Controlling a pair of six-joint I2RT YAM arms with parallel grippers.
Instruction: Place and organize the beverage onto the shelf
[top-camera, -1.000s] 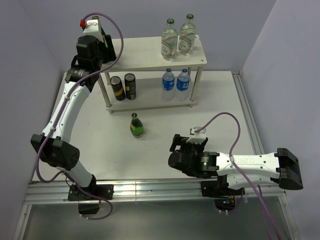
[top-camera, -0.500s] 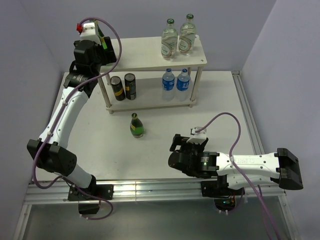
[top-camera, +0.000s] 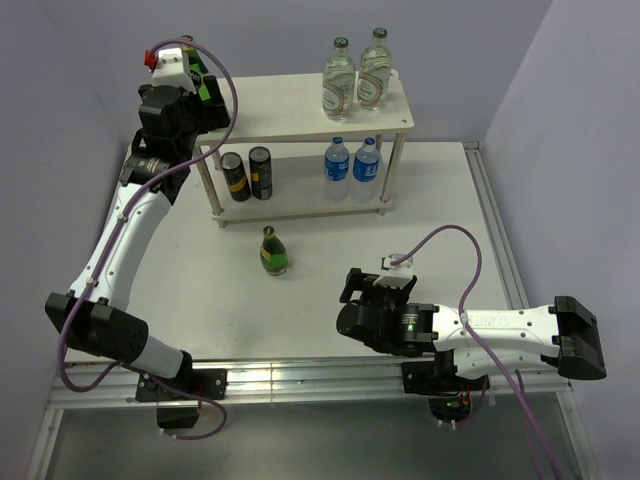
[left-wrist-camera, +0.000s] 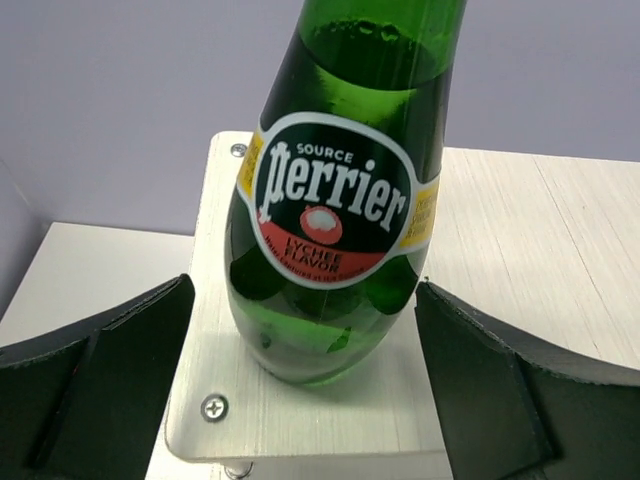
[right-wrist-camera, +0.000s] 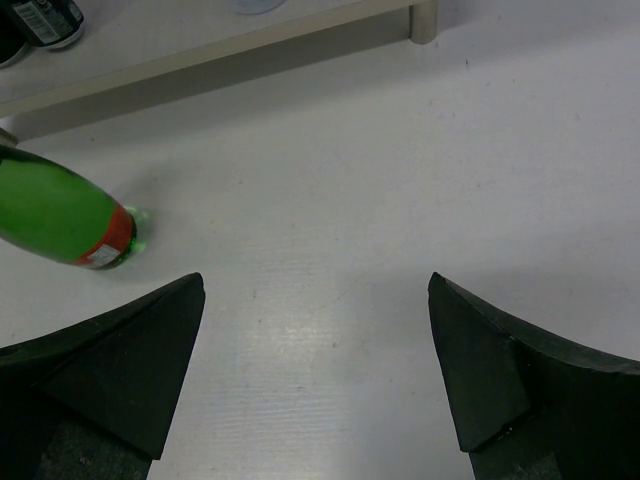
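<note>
A Perrier bottle (left-wrist-camera: 335, 200) is stood upright on the near-left corner of the shelf's (top-camera: 290, 112) top board. It is flanked by the left fingers (left-wrist-camera: 110, 370), which are held open with a gap on each side. A second green bottle (top-camera: 273, 252) is seen standing on the tabletop (top-camera: 440, 210), just near of the shelf. The right fingers (right-wrist-camera: 120, 350) are spread open low over the tabletop, with nothing gripped. Two glass bottles (top-camera: 357, 75) are seen at the top board's right end, and cans (top-camera: 248, 173) and water bottles (top-camera: 352, 165) on the lower board.

Bright, even light fell from above, casting soft shadows under the pale wood-grain two-tier shelf (top-camera: 290, 112). Glare streaked the silver metal rail (top-camera: 260, 376); the green glass Perrier bottle (left-wrist-camera: 335, 230) was sharp.
</note>
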